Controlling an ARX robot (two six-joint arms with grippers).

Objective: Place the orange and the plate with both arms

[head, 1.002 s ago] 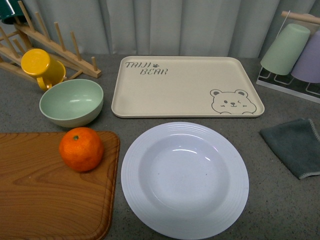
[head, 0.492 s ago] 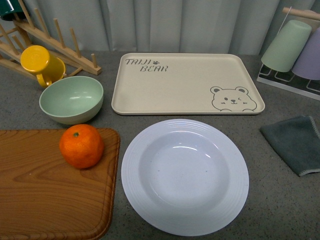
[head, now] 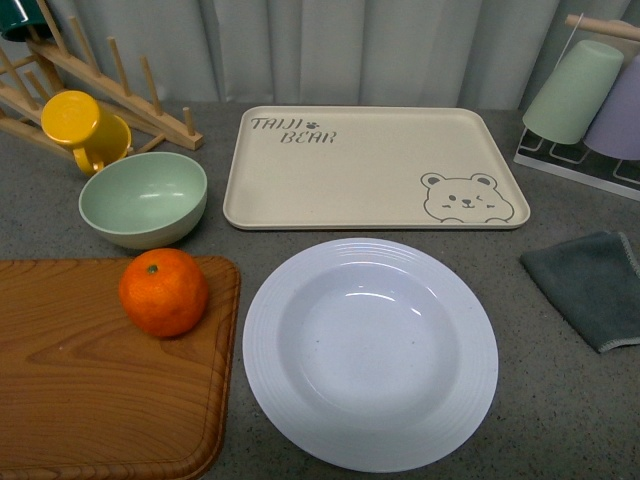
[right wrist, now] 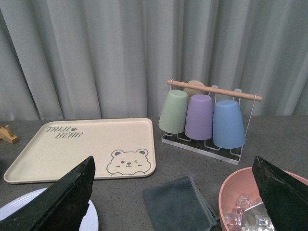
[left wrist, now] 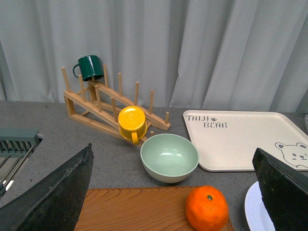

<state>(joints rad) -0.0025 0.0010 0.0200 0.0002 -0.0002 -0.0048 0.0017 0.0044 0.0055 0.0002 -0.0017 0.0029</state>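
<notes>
The orange (head: 163,292) rests on the far right part of a wooden cutting board (head: 90,390). To its right the white ridged plate (head: 268,345) lies flat and empty on the grey table. Neither arm shows in the front view. In the left wrist view my left gripper (left wrist: 172,150) is open and raised. The orange (left wrist: 207,208) sits low between its fingers, and a sliver of the plate (left wrist: 251,211) shows. My right gripper (right wrist: 173,158) is open too, with the plate's edge (right wrist: 21,208) by one finger. Neither gripper touches anything.
A beige bear tray (head: 375,165) lies behind the plate. A pale green bowl (head: 143,198), a yellow mug (head: 85,130) and a wooden rack (head: 120,85) stand at the back left. At the right are a grey cloth (head: 590,285), hanging cups (head: 585,95) and a pink bowl of ice (right wrist: 230,192).
The whole front picture is unchanged since a second ago. The orange, the plate and the other things keep their places relative to one another.
</notes>
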